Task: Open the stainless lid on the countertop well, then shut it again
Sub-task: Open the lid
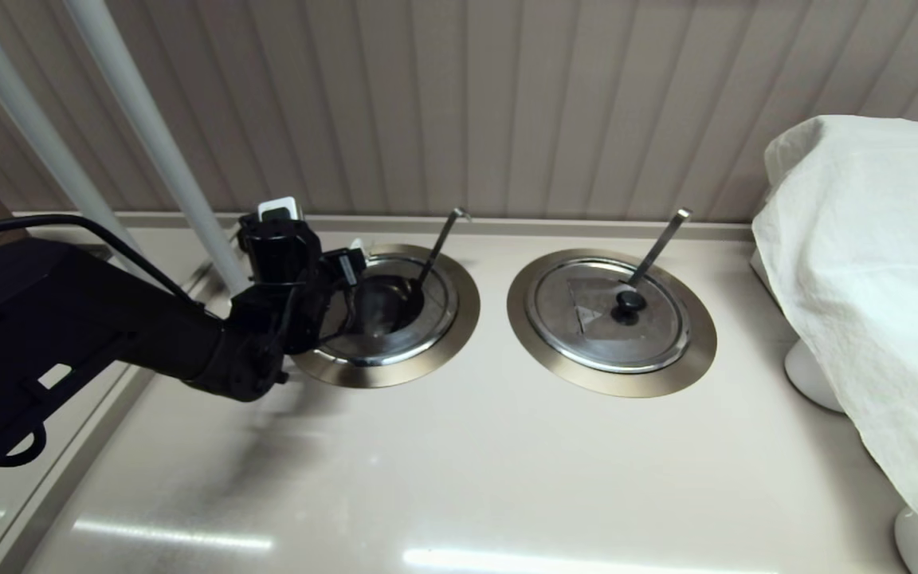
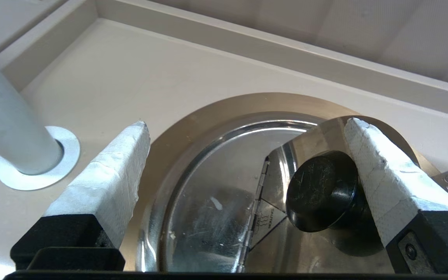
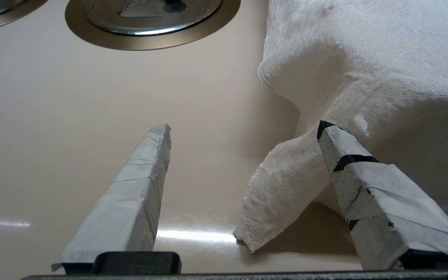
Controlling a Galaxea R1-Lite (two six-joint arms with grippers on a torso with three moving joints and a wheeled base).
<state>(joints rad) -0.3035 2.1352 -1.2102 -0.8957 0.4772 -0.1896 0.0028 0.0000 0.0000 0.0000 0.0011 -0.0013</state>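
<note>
Head view: black left gripper point(image 1: 345, 275) hides part of the round shiny steel lid point(image 1: 395, 307) in the bronze-ringed countertop well point(image 1: 459, 319); left wrist: fingers point(image 2: 109, 179) spread, black knob point(image 2: 323, 190) touching one, lid half raised; right wrist: right gripper point(image 3: 243, 182) open beside white cloth point(image 3: 364, 77).

My right gripper point(image 3: 243, 130) is just hanging over the beige countertop point(image 3: 72, 116), fingers spread wide apart. A white cloth point(image 3: 364, 66) sits right by one fingertip. Further off there's a closed lid point(image 3: 150, 11) in its bronze ring point(image 3: 91, 31).
</note>
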